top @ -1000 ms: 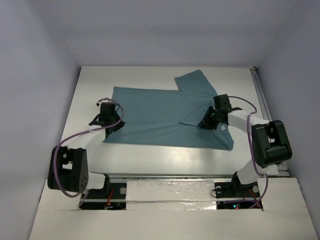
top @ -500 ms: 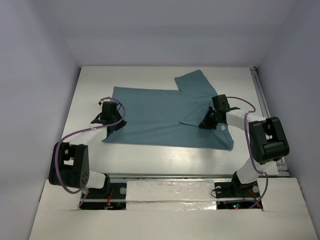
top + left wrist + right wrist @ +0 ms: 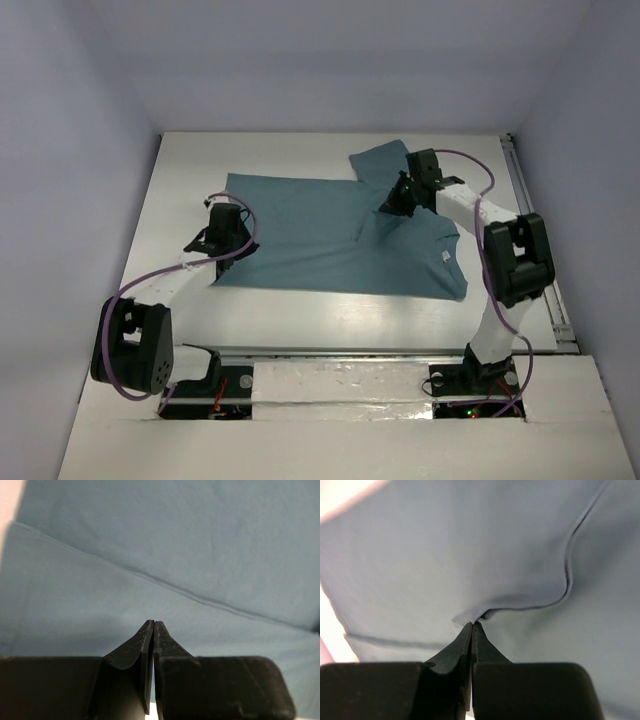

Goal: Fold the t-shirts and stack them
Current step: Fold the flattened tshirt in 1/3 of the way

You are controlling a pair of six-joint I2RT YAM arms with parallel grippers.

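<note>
Right gripper (image 3: 472,625): jaws pressing together, pinching a small pucker of the teal t-shirt (image 3: 320,240) beside a seam near the far sleeve. Left gripper (image 3: 152,624): jaws meeting tip to tip over the shirt's left side, any cloth caught between them not being discernible. T-shirt lying spread flat across the white table (image 3: 180,180), one sleeve pointing toward the far right.

I see a plain teal t-shirt (image 3: 320,235), no print, with only a small white neck label (image 3: 441,257), against the white worktop (image 3: 180,200). My left gripper (image 3: 152,624) and right gripper (image 3: 472,625) are black. The arms (image 3: 468,206) are white with black joints, and the cables (image 3: 150,276) are purple.
</note>
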